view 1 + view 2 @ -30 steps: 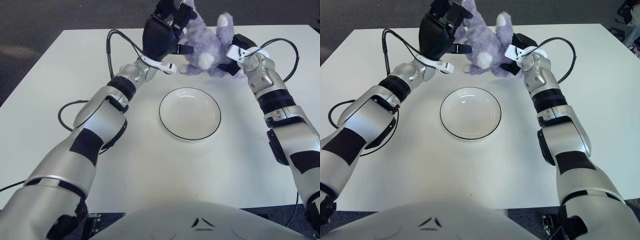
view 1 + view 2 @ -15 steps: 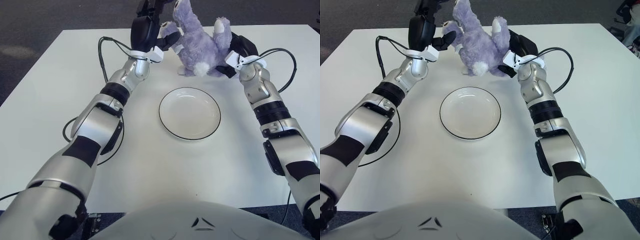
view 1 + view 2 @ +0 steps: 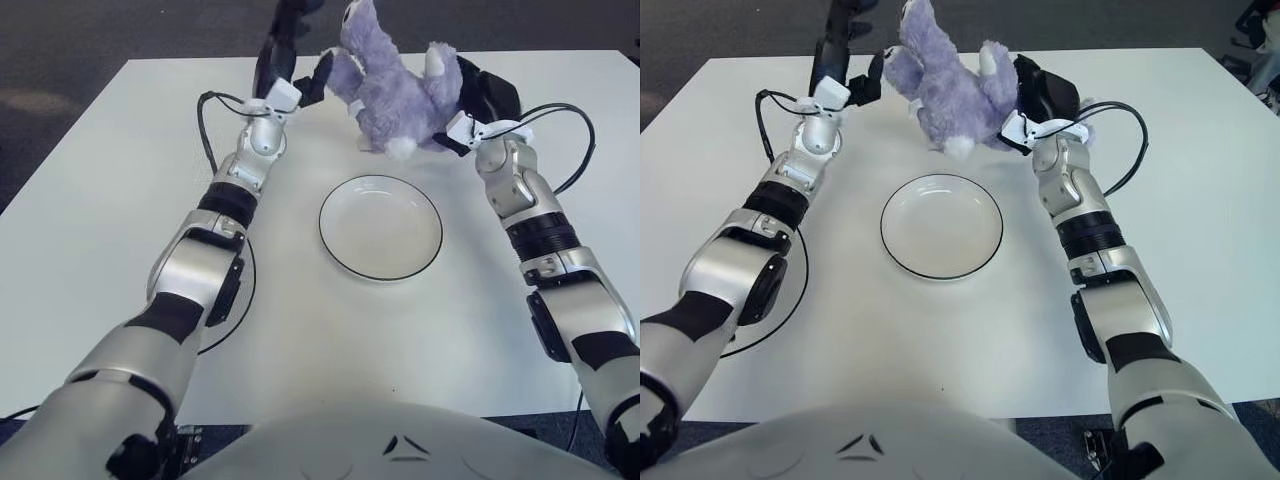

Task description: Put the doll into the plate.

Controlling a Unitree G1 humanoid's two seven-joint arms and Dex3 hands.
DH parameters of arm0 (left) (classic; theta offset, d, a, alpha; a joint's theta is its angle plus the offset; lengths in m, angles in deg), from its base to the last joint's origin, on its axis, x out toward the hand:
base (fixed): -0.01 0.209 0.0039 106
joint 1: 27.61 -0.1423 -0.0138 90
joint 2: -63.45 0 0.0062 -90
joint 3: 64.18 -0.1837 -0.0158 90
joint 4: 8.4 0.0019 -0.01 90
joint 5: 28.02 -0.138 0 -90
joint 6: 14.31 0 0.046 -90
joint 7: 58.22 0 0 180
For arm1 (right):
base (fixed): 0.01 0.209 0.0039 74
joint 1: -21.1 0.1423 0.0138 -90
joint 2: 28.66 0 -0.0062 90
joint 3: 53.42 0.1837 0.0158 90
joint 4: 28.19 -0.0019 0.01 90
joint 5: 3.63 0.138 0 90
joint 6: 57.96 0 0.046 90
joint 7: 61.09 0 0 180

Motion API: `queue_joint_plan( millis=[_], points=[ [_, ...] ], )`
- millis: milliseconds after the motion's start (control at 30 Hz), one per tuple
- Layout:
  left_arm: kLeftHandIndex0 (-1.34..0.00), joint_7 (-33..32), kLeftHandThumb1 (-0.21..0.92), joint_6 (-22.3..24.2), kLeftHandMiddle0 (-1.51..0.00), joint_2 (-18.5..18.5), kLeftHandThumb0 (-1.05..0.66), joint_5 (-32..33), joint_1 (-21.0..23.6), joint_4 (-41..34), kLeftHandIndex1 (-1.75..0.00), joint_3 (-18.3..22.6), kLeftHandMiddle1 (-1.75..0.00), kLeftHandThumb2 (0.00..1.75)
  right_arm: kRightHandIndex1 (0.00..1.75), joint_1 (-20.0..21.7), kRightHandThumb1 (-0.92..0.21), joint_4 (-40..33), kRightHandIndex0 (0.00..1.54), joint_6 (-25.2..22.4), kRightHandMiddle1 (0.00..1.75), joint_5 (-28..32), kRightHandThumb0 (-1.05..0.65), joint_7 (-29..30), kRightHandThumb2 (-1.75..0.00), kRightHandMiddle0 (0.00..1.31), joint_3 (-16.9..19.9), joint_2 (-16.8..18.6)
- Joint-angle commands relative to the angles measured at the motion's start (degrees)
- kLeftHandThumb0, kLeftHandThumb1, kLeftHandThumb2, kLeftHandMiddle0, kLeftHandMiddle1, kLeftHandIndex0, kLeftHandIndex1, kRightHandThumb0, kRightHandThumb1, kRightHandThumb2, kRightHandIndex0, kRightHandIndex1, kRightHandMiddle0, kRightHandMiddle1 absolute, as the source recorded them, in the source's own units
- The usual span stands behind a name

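the purple doll (image 3: 395, 92) sits between the left hand (image 3: 290, 60) and right hand (image 3: 478, 100), only the right hand gripping its side, at the table's far side, beyond the empty plate (image 3: 380, 227).

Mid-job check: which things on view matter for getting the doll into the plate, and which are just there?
In the job:
doll, purple plush, held up beyond the plate
plate, white, nothing in it
left hand, at the doll's left side
right hand, gripping the doll's right side

Just there:
table
black cables running along the arms
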State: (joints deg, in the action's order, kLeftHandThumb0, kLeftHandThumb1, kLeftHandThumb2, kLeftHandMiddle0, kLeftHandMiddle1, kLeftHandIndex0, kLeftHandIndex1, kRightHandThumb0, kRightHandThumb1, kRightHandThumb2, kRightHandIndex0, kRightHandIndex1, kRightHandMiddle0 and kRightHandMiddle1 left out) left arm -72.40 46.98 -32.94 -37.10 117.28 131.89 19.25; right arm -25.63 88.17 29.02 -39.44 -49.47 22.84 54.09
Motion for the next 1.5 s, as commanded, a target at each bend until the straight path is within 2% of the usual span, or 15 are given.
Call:
queue_joint_plan(
  millis=[0,67,167,267,367,500,600,700,933,1100,1233,1467],
  points=[
    [0.0,3.31,0.92,2.8,-0.11,0.07,-0.67,3.5,0.35,0.13,-1.08,3.33,-1.09,0.86,1.52,-0.43,0.0,-2.12,0.93,0.98,1.75,-0.73,0.0,1.64,-1.61,0.63,0.7,-0.76],
    [0.0,4.89,0.92,5.66,-0.12,-0.91,-0.66,5.76,0.22,-0.84,-1.09,4.92,-1.1,0.86,1.52,-0.56,0.0,-2.28,0.93,1.51,1.75,-0.98,0.0,2.9,-1.61,0.63,0.89,-0.7],
    [0.0,7.18,0.92,10.23,-0.12,-2.07,-0.64,9.03,0.05,-2.25,-1.01,7.16,-1.1,0.87,1.54,-1.22,-0.01,-3.68,0.91,1.94,1.75,-1.38,0.0,4.86,-1.6,0.62,1.33,-0.47],
    [0.0,8.42,0.92,13.45,-0.13,-2.56,-0.63,10.31,-0.48,-3.69,-0.88,8.1,-1.06,0.89,1.54,-4.28,-0.02,-10.33,0.9,-0.68,1.75,-1.38,0.0,5.05,-1.59,0.61,2.29,1.22],
    [0.0,9.52,0.92,16.94,-0.14,-2.9,-0.63,11.05,-0.97,-5.27,-0.82,8.65,-1.04,0.9,1.49,-5.46,-0.03,-12.13,0.92,-0.92,1.75,-0.69,0.0,6.34,-1.56,0.61,3.26,2.27],
    [0.0,11.15,0.92,21.78,-0.15,-3.11,-0.63,12.23,-1.26,-7.04,-0.82,9.41,-1.03,0.92,1.43,-6.03,-0.04,-11.92,0.93,1.68,1.75,-0.72,0.0,9.27,-1.53,0.62,3.94,2.68],
    [0.0,13.55,0.92,24.78,-0.15,-3.09,-0.64,13.47,-1.41,-8.11,-0.79,9.99,-1.0,0.93,1.4,-6.46,-0.04,-10.66,0.94,6.34,1.75,-0.97,0.0,13.2,-1.53,0.62,4.17,2.34],
    [0.0,14.93,0.92,26.52,-0.15,-3.05,-0.63,14.11,-1.67,-8.88,-0.74,10.26,-0.95,0.93,1.44,-6.69,-0.03,-9.17,0.93,10.87,1.75,-1.8,0.0,17.31,-1.54,0.62,4.06,1.68],
    [0.0,15.37,0.92,28.9,-0.14,-3.13,-0.59,13.64,-1.59,-9.07,-0.55,10.83,-0.87,0.95,1.54,-6.89,-0.03,-6.78,0.9,17.73,1.75,-3.31,0.0,24.19,-1.58,0.6,3.91,0.95],
    [0.0,15.7,0.92,29.82,-0.17,-3.05,-0.59,13.23,-1.6,-8.93,-0.61,10.84,-0.89,0.95,1.62,-7.64,-0.04,-4.34,0.86,24.15,1.75,-4.36,0.0,30.65,-1.59,0.59,3.77,0.67],
    [0.0,16.3,0.92,30.38,-0.16,-2.83,-0.59,13.16,-1.46,-8.54,-0.65,10.87,-0.89,0.94,1.65,-8.42,-0.06,-3.02,0.83,27.45,1.75,-5.66,0.0,34.78,-1.58,0.57,3.45,0.69],
    [0.0,16.99,0.92,30.81,-0.13,-2.82,-0.59,13.05,-1.57,-8.18,-0.66,10.9,-0.79,0.93,1.67,-10.64,-0.07,-4.59,0.82,29.98,1.75,-11.99,0.0,44.03,-1.58,0.56,2.45,0.23]
  ],
)
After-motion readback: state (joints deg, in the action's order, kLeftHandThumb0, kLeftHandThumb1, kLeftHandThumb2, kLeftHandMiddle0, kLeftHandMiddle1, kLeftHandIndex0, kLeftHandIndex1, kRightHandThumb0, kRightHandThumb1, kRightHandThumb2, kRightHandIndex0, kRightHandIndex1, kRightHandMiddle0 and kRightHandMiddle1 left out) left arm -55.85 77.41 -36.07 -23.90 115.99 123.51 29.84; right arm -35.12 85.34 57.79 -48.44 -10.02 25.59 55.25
